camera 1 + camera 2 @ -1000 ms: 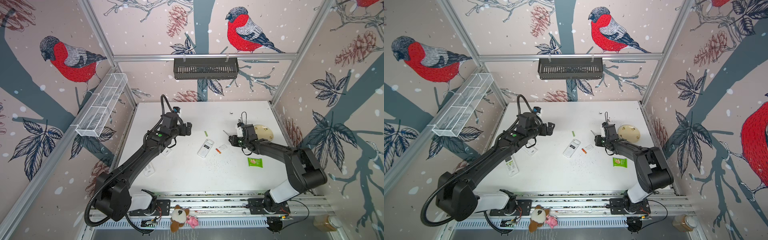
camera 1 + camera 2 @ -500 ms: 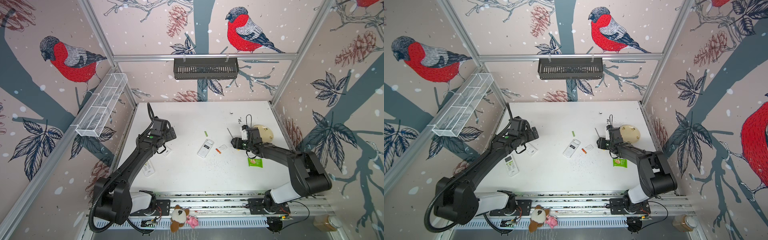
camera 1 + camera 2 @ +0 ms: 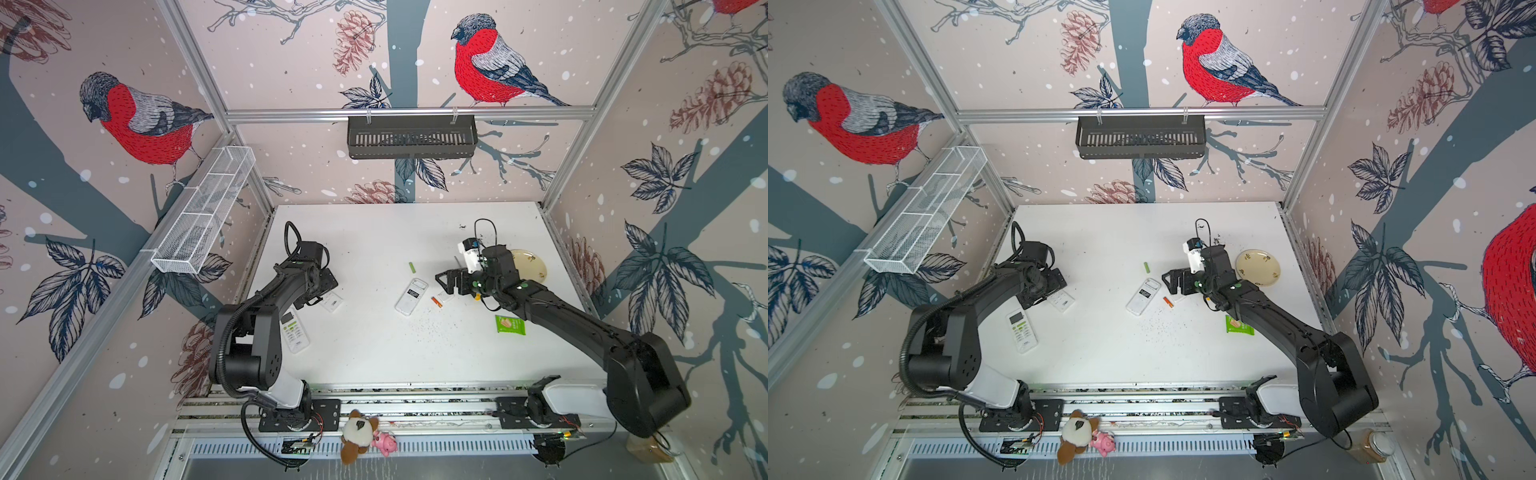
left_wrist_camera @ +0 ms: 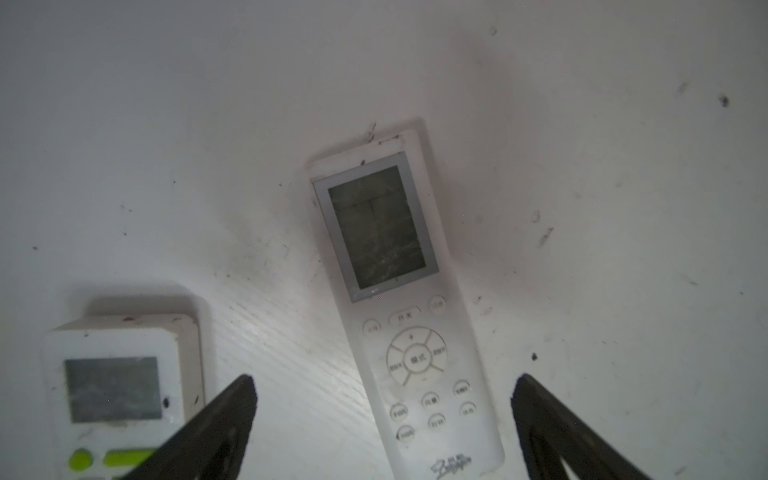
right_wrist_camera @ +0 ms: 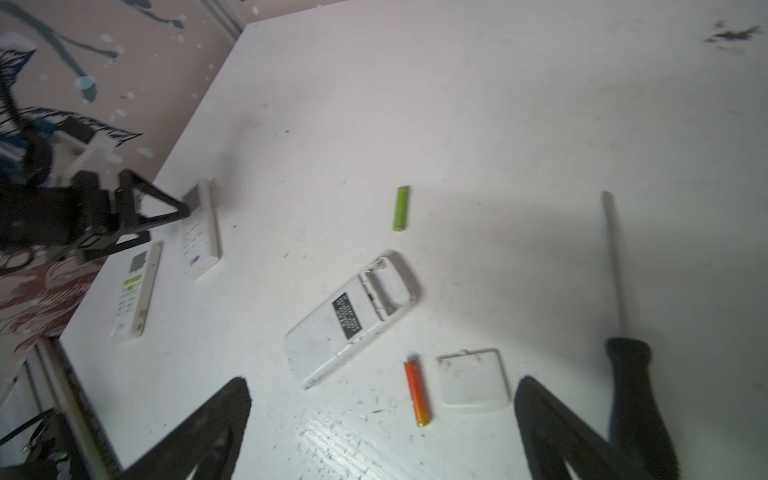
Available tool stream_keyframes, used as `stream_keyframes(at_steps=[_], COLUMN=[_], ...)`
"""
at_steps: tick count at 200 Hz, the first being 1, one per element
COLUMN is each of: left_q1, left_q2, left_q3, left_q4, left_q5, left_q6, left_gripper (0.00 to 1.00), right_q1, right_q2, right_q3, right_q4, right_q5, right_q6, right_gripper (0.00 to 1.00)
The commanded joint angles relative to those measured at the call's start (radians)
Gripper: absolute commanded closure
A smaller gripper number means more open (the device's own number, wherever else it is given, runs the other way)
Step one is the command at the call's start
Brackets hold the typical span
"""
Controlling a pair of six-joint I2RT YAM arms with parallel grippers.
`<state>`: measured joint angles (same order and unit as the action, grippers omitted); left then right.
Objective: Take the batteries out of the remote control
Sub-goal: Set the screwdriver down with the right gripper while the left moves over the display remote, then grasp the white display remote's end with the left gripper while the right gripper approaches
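Observation:
The remote control (image 3: 411,296) (image 5: 353,316) lies face down mid-table, its battery bay open and empty. Two batteries lie loose on the table. A lime green one (image 3: 412,267) (image 5: 401,208) rests beyond the remote. An orange-red one (image 3: 436,301) (image 5: 417,392) rests beside the detached cover (image 5: 473,380). My right gripper (image 3: 446,282) (image 5: 382,386) hangs open just right of them, holding nothing. My left gripper (image 3: 326,286) (image 4: 384,382) is open over a second white remote (image 4: 395,311) at the left.
A black-handled screwdriver (image 5: 636,395) lies by my right finger. A third remote with green buttons (image 3: 294,332) (image 4: 116,386) lies at the left. At the right sit a plate (image 3: 530,266) and a green packet (image 3: 510,325). Plush toys (image 3: 359,434) sit on the front rail.
My right gripper has gone from nearly shut to wide open. My left arm has drawn back from the table's middle to the left and now hangs over the second remote.

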<state>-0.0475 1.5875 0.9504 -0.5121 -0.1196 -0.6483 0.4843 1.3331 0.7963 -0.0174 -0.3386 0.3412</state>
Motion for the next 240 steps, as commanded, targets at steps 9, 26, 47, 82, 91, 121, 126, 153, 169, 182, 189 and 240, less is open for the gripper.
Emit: stream_keyframes(at_steps=[9,26,47,82,91,121,126,153,169,182,189,240], left_q1=[0.039,0.053,0.061,0.062,0.062,0.063,0.062,0.061,0.061,0.061,0.058,0.050], left_q2=[0.083,0.123,0.158,0.185,0.187,0.176,0.173,0.134,0.094,0.060,0.048,0.034], left_q3=[0.035,0.041,0.042,0.056,0.053,0.001,-0.005,-0.036,-0.048,-0.055,-0.058,-0.001], left_q4=[0.045,0.074,0.080,0.052,0.051,0.082,0.091,0.142,0.190,0.249,0.284,0.203], left_q5=[0.077,0.102,0.121,0.121,0.129,0.173,0.183,0.263,0.335,0.436,0.483,0.460], left_q6=[-0.007,-0.002,-0.002,-0.002,-0.001,-0.011,-0.014,-0.037,-0.063,-0.094,-0.116,-0.138], left_gripper=[0.04,0.04,0.06,0.21,0.28,0.47,0.49,0.58,0.62,0.62,0.63,0.45], right_q1=[0.058,0.091,0.120,0.133,0.133,0.127,0.126,0.113,0.101,0.092,0.090,0.074], right_q2=[0.063,0.107,0.167,0.246,0.259,0.309,0.317,0.348,0.357,0.354,0.351,0.365], right_q3=[0.055,0.098,0.164,0.238,0.250,0.295,0.302,0.322,0.321,0.311,0.305,0.301], right_q4=[0.011,0.007,-0.012,-0.041,-0.045,-0.071,-0.075,-0.070,-0.053,-0.028,-0.009,-0.021], right_q5=[-0.045,-0.048,-0.050,-0.046,-0.047,-0.043,-0.047,-0.099,-0.148,-0.196,-0.218,-0.254], right_q6=[-0.005,-0.017,-0.038,-0.057,-0.061,-0.074,-0.076,-0.068,-0.052,-0.038,-0.032,-0.029], right_gripper=[0.01,0.00,0.00,0.00,0.00,0.00,0.01,0.00,0.00,0.00,0.01,0.00])
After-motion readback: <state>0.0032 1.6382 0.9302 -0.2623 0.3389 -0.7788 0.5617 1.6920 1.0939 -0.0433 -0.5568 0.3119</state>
